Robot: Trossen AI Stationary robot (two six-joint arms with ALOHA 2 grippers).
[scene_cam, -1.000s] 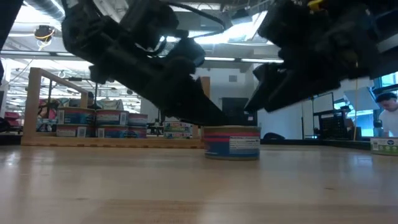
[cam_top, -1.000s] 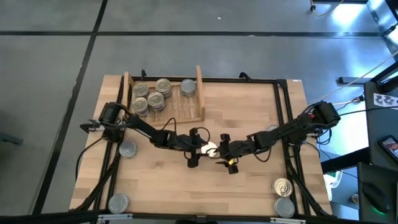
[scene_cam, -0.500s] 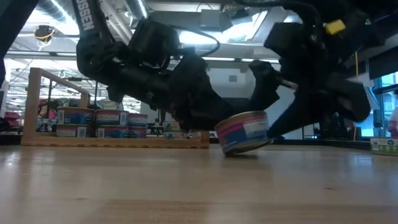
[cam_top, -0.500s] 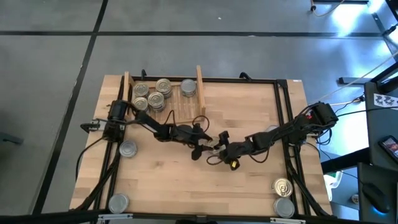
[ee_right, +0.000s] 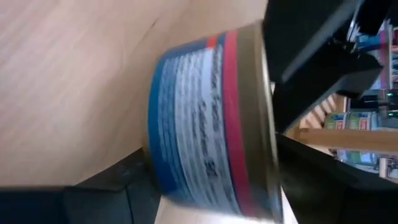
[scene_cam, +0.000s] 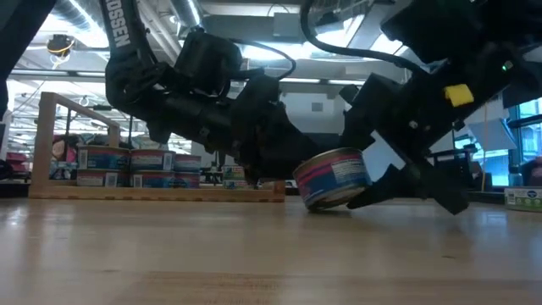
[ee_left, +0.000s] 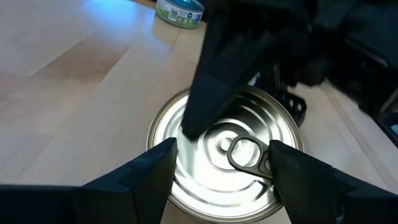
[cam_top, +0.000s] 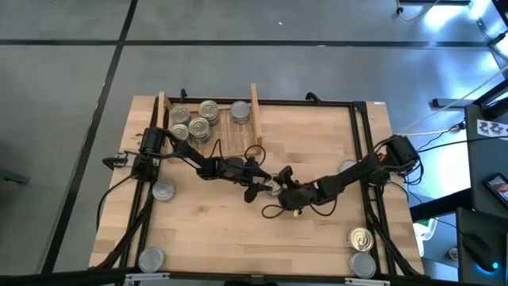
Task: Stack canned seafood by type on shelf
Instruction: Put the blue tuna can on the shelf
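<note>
Two robot arms meet at mid-table over a single pull-tab tuna can (scene_cam: 332, 178), which sits tilted, one edge lifted off the wooden tabletop (scene_cam: 254, 254). The left gripper (cam_top: 258, 181) rests part open against the can, a dark finger (ee_left: 146, 171) on each side of the shiny ringed lid in the left wrist view. The right gripper (cam_top: 279, 187) reaches in from the opposite side, its fingers spread around the can's blue-and-red label (ee_right: 199, 124) without a clear clamp. Behind them, at the table's far left, the light-wood shelf (cam_top: 254, 111) holds several stacked cans (cam_top: 197, 123). More cans wait apart on the tabletop: two near the left edge (cam_top: 163, 189), two at the near right corner (cam_top: 361, 238).
</note>
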